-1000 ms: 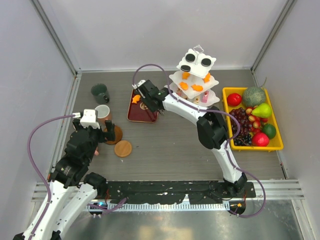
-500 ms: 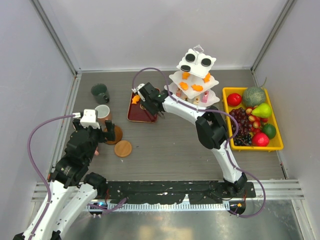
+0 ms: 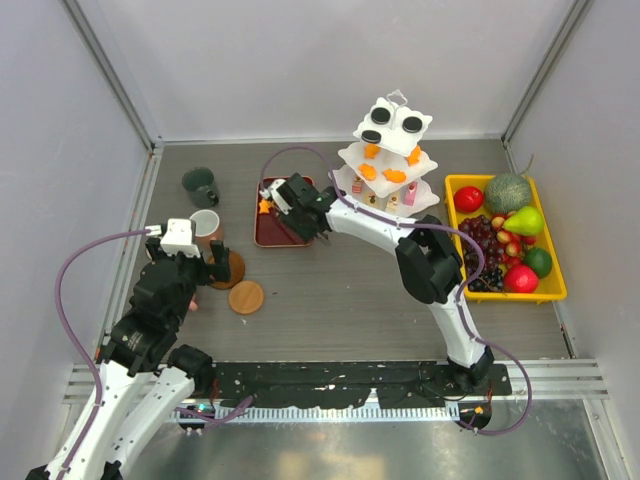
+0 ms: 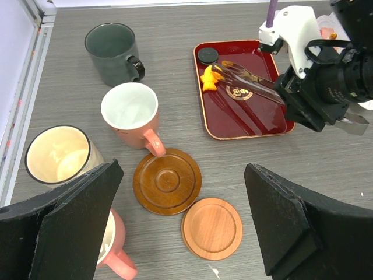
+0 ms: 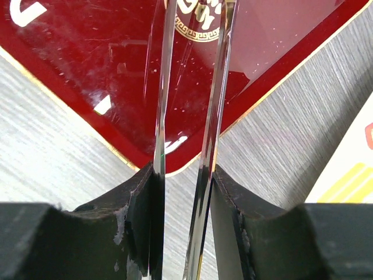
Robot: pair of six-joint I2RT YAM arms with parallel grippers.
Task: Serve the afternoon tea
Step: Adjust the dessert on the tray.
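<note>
The white three-tier stand (image 3: 390,160) holds orange and black sweets at the back. My right gripper (image 3: 295,205) (image 5: 183,204) is shut on the clear plastic tongs (image 4: 250,81) (image 5: 215,111) over the dark red tray (image 4: 245,119) (image 5: 87,70). The tongs' tips sit at an orange sweet (image 4: 208,77) (image 3: 266,206) at the tray's left rim, beside a black round sweet (image 4: 207,55). My left gripper (image 4: 183,233) (image 3: 210,265) is open and empty above two brown coasters (image 4: 167,181) (image 4: 211,227). A dark green mug (image 4: 111,52), a pink mug (image 4: 131,114), a cream mug (image 4: 58,157) and a second pink mug (image 4: 113,248) stand at the left.
A yellow tray of fruit (image 3: 505,235) lies at the right. Grey walls close in the table on the left, back and right. The stand's white base (image 5: 349,175) is just right of the tongs in the right wrist view.
My right gripper has shifted the tongs a little nearer, and the orange sweet has moved with the tips toward the tray's left rim. The left arm has not moved.
</note>
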